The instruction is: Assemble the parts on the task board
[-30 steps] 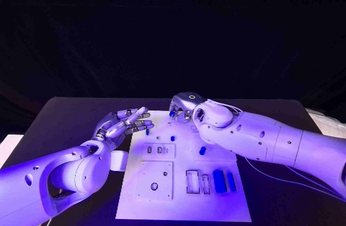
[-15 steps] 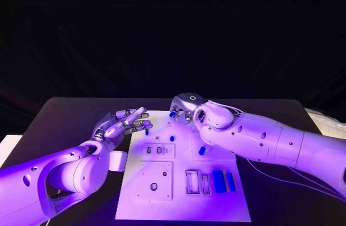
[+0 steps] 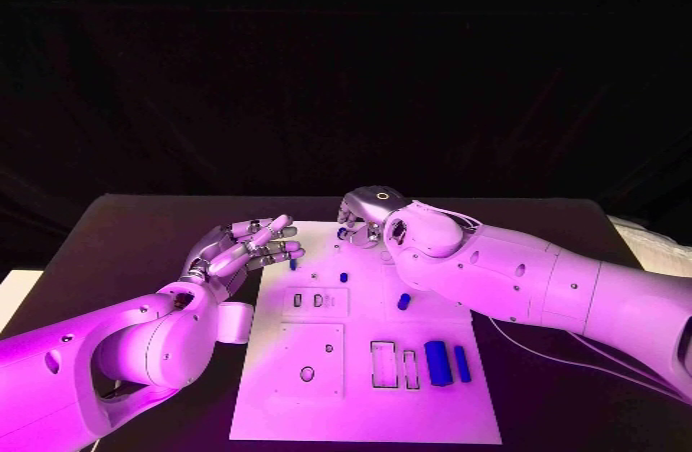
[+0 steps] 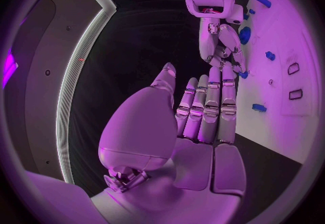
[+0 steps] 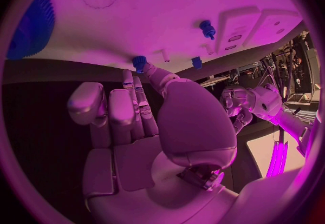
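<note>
The white board (image 3: 361,372) lies in the middle of the black table (image 3: 130,222), its long side running from near to far. Several small blue parts sit on it: two upright blocks (image 3: 437,362) side by side at the near right, next to two empty rectangular slots (image 3: 384,362); a short peg (image 3: 405,299) further up the right side; a small stud (image 3: 345,274) near the middle; and another blue piece (image 3: 293,265) at the far left edge.

The left hand (image 3: 242,249) hovers at the far left edge of the board, palm turned inward, its fingers straight, side by side and apart from the thumb, holding nothing; the wrist view shows the fingers (image 4: 210,107) extended together toward the board's edge. Just below the left wrist, a small white cylinder (image 3: 237,320) juts out from the arm itself.

The right hand (image 3: 364,222) is at the far end of the board, fingers pointing down. In the right wrist view its fingertips (image 5: 145,68) meet a small blue part (image 5: 140,61) at the board's edge, and it seems to be pinched there, though the contact is partly hidden. A large blue gear (image 5: 30,25) lies on the board to one side of that hand, and two more blue studs (image 5: 207,28) stand on the board beyond the fingers.
</note>
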